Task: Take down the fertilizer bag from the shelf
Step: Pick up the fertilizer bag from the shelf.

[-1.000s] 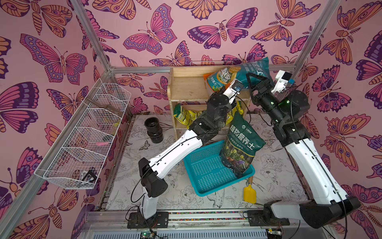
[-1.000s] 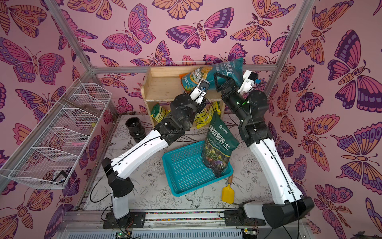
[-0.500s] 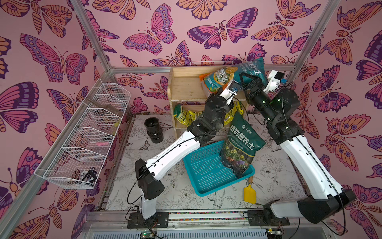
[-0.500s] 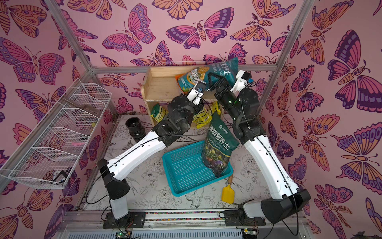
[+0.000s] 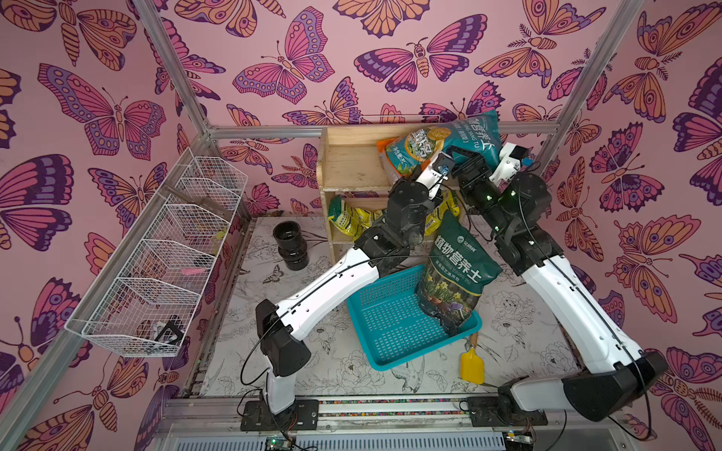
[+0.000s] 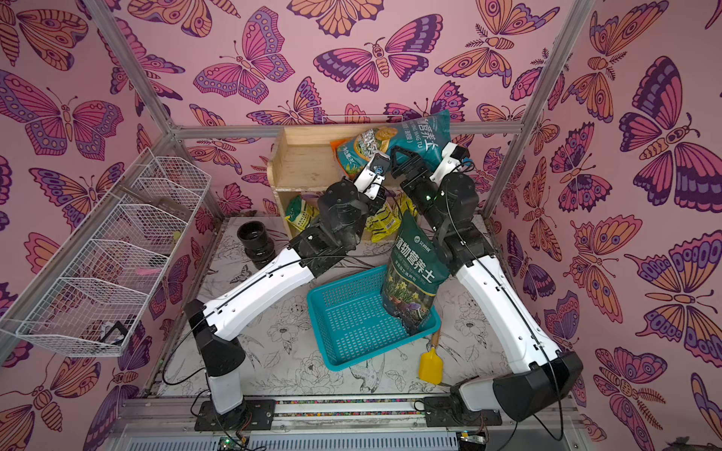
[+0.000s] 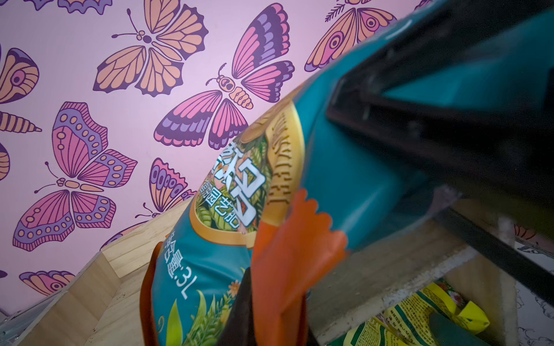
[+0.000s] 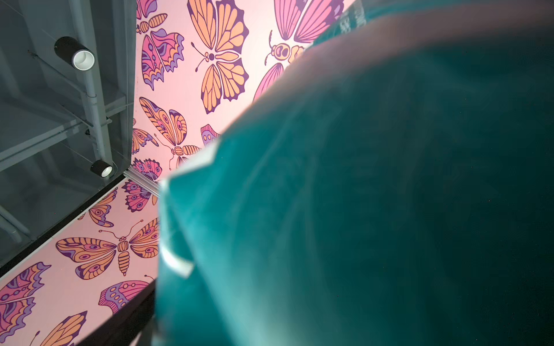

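Left gripper (image 5: 418,172) is pinched shut on the lower orange edge of the fertilizer bag (image 5: 410,150). The bag stands on the top tier of the shelf (image 5: 351,164), with its teal part (image 5: 472,129) at the right end. Right gripper (image 5: 467,156) is spread wide against the same bag's teal face and holds nothing; my read is it's about to close on that end of the bag. A low corner grip will likely let the bag sag, so draw it out slowly.

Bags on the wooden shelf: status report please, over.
Left fingers shut on orange-edged bag's lower edge. Right fingers open at same bag's teal part. Bag on shelf's top tier.
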Robot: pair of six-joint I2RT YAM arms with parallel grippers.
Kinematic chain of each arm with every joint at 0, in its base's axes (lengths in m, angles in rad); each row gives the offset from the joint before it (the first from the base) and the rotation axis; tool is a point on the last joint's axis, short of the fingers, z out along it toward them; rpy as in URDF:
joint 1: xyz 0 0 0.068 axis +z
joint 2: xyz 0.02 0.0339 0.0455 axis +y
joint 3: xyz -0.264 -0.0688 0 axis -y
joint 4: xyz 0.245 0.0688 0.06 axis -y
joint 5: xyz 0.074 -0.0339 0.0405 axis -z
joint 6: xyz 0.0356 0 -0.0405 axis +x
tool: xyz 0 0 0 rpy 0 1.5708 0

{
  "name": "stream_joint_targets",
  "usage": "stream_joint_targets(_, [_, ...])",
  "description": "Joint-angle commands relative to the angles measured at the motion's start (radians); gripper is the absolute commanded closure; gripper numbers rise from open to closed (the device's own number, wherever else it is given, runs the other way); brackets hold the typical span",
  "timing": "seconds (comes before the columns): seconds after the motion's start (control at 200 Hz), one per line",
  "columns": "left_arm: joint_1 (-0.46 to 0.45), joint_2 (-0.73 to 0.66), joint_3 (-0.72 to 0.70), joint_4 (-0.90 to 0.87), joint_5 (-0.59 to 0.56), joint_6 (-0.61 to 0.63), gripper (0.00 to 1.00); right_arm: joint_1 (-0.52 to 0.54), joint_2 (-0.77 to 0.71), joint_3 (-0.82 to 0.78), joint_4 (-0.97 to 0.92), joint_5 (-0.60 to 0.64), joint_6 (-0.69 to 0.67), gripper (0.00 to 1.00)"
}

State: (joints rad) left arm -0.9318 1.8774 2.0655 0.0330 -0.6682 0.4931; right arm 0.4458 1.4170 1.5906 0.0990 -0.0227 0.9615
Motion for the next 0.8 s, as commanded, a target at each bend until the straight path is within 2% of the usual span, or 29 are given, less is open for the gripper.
stream_joint_targets(0.0, [-0.025,-0.013,-0.057,-0.094,0.017,-0.071,1.0,0.002,0.074,0.037,0.116,0.006,0.007,0.01])
stream_joint_targets(0.285, [-0.026,-0.039,-0.101,-0.093,0.038,-0.088,1.0,0.01,0.177,0.13,0.121,0.069,0.007,0.0])
stream_joint_targets(0.335, [-0.027,-0.043,-0.11,-0.092,0.041,-0.092,1.0,0.011,0.19,0.128,0.121,0.084,0.012,0.05])
stream_joint_targets(0.376, [-0.026,-0.046,-0.116,-0.087,0.028,-0.09,1.0,0.011,0.195,0.116,0.137,0.092,0.021,0.14])
stream_joint_targets(0.441, [-0.026,-0.051,-0.129,-0.085,0.021,-0.081,1.0,0.014,0.2,0.105,0.165,0.094,0.012,0.46])
stream_joint_targets(0.486, [-0.027,-0.058,-0.14,-0.085,0.024,-0.079,1.0,0.016,0.2,0.107,0.16,0.091,0.006,0.61])
stream_joint_targets(0.526, [-0.027,-0.065,-0.149,-0.081,0.029,-0.077,1.0,0.018,0.201,0.11,0.163,0.085,-0.006,0.72])
stream_joint_targets(0.586, [-0.026,-0.072,-0.165,-0.076,0.027,-0.076,1.0,0.021,0.198,0.111,0.166,0.078,-0.017,0.81])
stream_joint_targets(0.626, [-0.026,-0.076,-0.172,-0.075,0.025,-0.072,0.88,0.022,0.194,0.115,0.163,0.075,-0.031,0.84])
stream_joint_targets(0.676, [-0.027,-0.085,-0.187,-0.069,0.016,-0.071,0.58,0.024,0.189,0.127,0.153,0.064,-0.057,0.85])
stream_joint_targets(0.711, [-0.026,-0.096,-0.197,-0.068,0.01,-0.074,0.27,0.025,0.189,0.139,0.139,0.053,-0.08,0.85])
stream_joint_targets(0.721, [-0.026,-0.098,-0.2,-0.068,0.01,-0.076,0.1,0.027,0.187,0.143,0.135,0.051,-0.087,0.85])
stream_joint_targets(0.731, [-0.024,-0.103,-0.202,-0.069,0.008,-0.077,0.02,0.028,0.186,0.148,0.131,0.047,-0.094,0.85])
stream_joint_targets(0.796, [-0.021,-0.139,-0.231,-0.062,-0.001,-0.104,0.0,0.031,0.187,0.179,0.111,0.02,-0.136,0.85])
